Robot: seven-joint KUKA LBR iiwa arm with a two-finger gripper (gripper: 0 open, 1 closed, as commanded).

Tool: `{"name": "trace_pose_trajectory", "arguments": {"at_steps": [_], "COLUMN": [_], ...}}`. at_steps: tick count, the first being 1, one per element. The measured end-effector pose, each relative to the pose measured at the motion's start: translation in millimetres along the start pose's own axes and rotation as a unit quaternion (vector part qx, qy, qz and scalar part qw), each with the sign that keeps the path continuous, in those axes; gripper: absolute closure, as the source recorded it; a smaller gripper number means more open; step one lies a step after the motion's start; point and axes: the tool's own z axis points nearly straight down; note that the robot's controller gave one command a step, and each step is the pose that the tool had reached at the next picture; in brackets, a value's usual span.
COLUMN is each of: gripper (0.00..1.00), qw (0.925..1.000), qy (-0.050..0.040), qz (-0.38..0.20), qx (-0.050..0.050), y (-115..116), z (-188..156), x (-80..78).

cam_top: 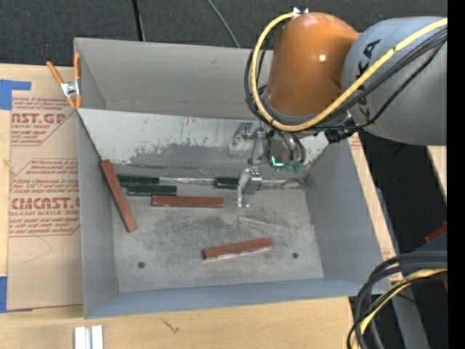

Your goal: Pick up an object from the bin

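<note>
Bin (182, 71) of grey metal: its scuffed floor carries a few long, thin things, spread out and not heaped. The arm (407, 78) reaches in over the bin's right edge near the back right corner. Its big grey link is high above the wall, and the orange cover (312, 64) at the wrist faces down with cables looped round it. Below the cover the tool (245, 193) hangs roughly upright, low over the middle of the floor. I cannot tell whether it is open or closed, and nothing shows gripped in it.

The slanted brown stick (118, 195) lies near the left wall. The middle brown stick (187, 202) lies flat along the floor's centre, its right end just beside the tool. The front brown stick (237, 250) lies near the front wall, well apart from the tool. The dark green sticks (147, 187) lie side by side toward the left. The short dark green piece (227, 183) is nearest the tool; whether they touch cannot be judged.

The step in hand looks like the descent onto a target, with no grasp yet made. The likely target is the green piece or the middle stick's end. The next move calls for setting the tool across one stick's narrow width, not two, going down to the floor, then closing and lifting straight up.
</note>
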Motion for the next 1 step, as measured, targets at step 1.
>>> {"name": "trace_pose_trajectory", "arguments": {"at_steps": [1], "gripper": [0.0], "qw": [1.0], "qy": [-0.0039], "qz": [0.001], "qx": [0.0], "y": [-0.1], "z": [-4.8], "x": [-1.4]}}
